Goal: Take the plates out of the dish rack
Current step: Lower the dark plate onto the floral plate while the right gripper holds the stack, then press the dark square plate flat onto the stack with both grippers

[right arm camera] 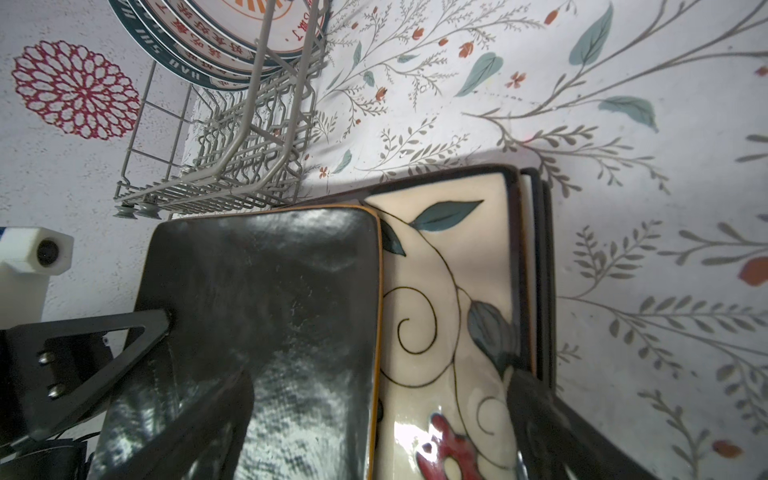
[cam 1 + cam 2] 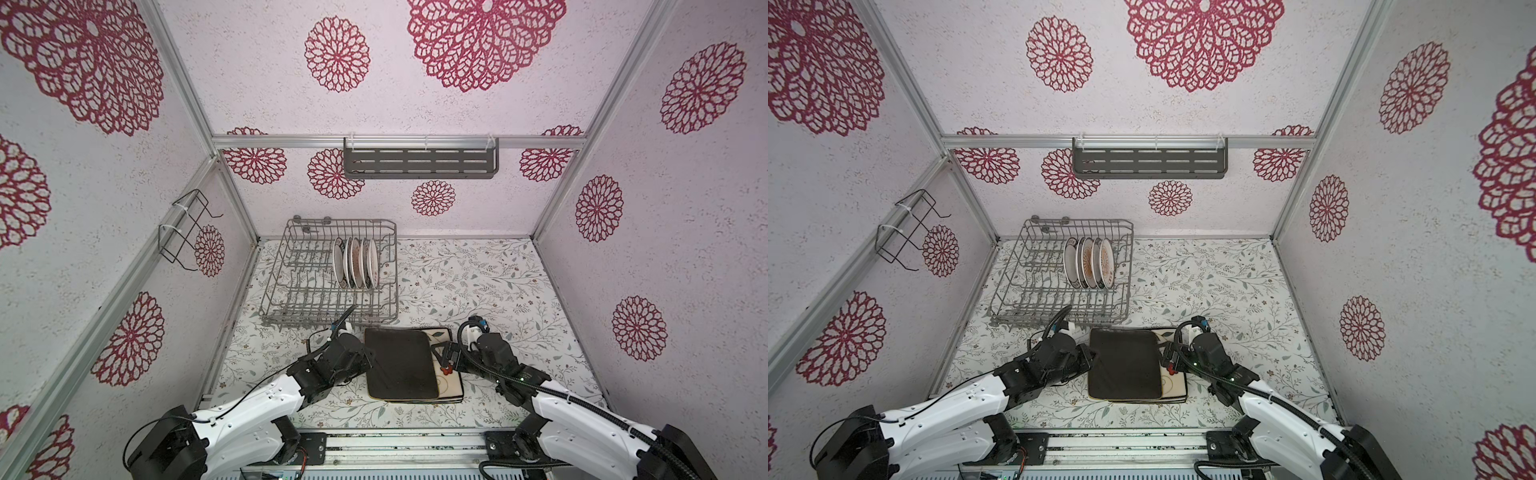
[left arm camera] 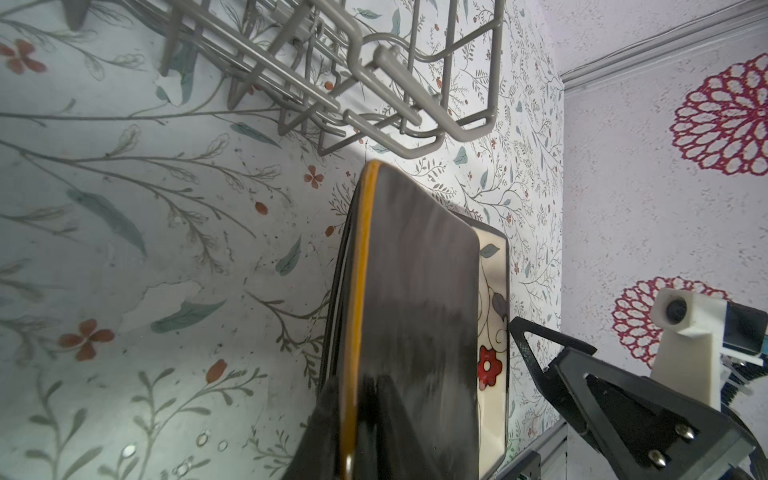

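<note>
"Starting nearest you: what are the grippers doing?"

"My left gripper [image 2: 369, 356] is at the left edge of the dark plate [image 2: 401, 365], low in the middle of both top views. In the left wrist view its jaws sit close on either side of that rim. I cannot tell whether they pinch it or are loose around it. My right gripper [image 2: 444, 359] hangs over the stack's right side with its jaws spread wide, holding nothing."

"And the stack?"

"The dark plate lies flat on top, offset to the left, so a strip of the cream plate [image 1: 436, 291] shows beside it. Under that, the edges of the black-rimmed plates [image 1: 538, 266] peek out. All of it rests on the table [image 2: 498, 291], just below the rack [image 2: 320, 301] in the frame."

"What's left in the rack?"

"The round plates [image 2: 355, 264]. They stand on edge between the tines on the rack's right side, toward its far end, near the centre of the frame. I'd judge them light but glazed, so slippery and easy to chip, and they are packed close together. I'd take the outermost one by its top rim, lift it straight up clear of the wires, and not squeeze hard."
</note>
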### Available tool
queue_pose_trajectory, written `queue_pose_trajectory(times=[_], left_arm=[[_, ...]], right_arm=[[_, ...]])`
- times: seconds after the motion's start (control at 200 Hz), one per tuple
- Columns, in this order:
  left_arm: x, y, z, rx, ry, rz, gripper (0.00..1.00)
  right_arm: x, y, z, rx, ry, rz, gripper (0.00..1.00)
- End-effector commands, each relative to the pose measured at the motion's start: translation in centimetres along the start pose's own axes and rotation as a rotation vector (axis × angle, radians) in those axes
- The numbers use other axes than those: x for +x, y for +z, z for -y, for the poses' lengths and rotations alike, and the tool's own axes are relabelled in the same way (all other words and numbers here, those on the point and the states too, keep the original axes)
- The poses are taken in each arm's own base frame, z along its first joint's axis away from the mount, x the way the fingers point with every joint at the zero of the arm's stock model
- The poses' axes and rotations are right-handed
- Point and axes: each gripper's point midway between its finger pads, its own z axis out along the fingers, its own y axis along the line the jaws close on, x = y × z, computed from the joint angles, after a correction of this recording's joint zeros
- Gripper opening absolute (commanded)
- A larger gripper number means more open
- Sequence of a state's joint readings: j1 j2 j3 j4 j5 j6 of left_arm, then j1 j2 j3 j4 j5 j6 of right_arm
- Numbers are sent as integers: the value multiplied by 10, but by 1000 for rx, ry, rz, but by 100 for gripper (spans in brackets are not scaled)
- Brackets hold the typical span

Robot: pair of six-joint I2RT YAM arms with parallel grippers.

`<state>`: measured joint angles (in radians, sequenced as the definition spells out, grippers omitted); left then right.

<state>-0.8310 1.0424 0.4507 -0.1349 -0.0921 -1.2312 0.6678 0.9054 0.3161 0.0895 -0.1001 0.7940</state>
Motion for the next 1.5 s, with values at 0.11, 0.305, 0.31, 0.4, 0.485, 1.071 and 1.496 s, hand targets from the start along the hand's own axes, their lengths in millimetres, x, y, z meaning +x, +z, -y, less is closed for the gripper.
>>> queue_pose_trajectory(times=[0.11,0.305,0.31,0.4,0.485,1.071,1.496], left_arm=[[5,5,-7,-33,-1,-12,24],[9,10,-5,-33,1,-31,24],[8,10,-5,-32,0,-30,24],[9,10,-3,-32,1,-32,24],[9,11,-3,-33,3,-34,23],[15,22,1,-48,33,-74,43],[21,32,14,-79,122,-129,47]], right_arm=[[-11,-4,-3,7,-19,36,99],[-9,-5,-2,7,-19,31,99],[-8,-5,-1,8,-18,30,99],[-7,-5,1,19,-25,25,99],[-7,-5,2,25,-30,24,99],[-7,-3,6,48,-36,18,99],[-7,-3,8,56,-38,16,99]])
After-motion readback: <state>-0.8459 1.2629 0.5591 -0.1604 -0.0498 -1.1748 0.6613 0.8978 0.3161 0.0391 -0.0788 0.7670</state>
